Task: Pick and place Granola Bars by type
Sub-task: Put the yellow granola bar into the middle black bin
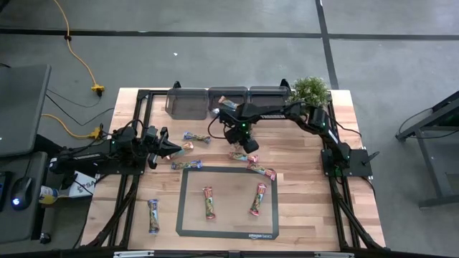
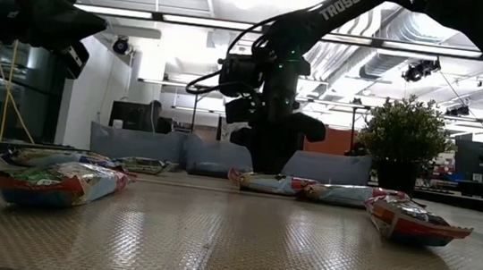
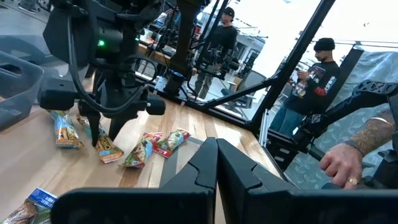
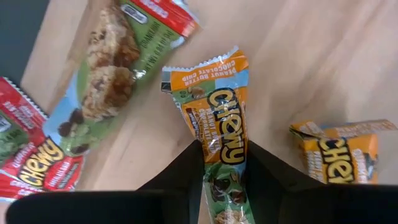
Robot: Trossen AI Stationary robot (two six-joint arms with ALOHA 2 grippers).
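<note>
1. While the left arm waits at the table's left edge, the right gripper [image 1: 239, 149] is seen lowered onto the wood just behind the dark-framed mat [image 1: 181, 208], its two fingers [image 4: 180, 177] clamped on either side of an orange-and-green Chewy bar [image 4: 225, 140].
2. That bar is shown lying flat on the table, just behind the mat's far edge, with its orange crimped end pointing away from the fingers.
3. A second orange Chewy bar [image 4: 342, 152] is seen close beside the gripped one, not touching it, and a green-and-red bar [image 4: 112, 81] lies on its other side.
4. Two bars [image 1: 208, 202] [image 1: 259, 198] are seen inside the mat, well apart from each other.
5. Another bar [image 1: 153, 216] is found left of the mat, outside its frame.
6. A blue bar [image 1: 186, 165] rests just behind the mat's far left corner.
7. The left gripper [image 1: 171, 149] is held above the wood left of the mat's far left corner, its fingers [image 3: 205, 165] pressed together with nothing between them.
8. Three grey bins [image 1: 188, 102] stand in a row along the far edge, well behind the mat, with a potted plant [image 1: 310, 90] to their right.
</note>
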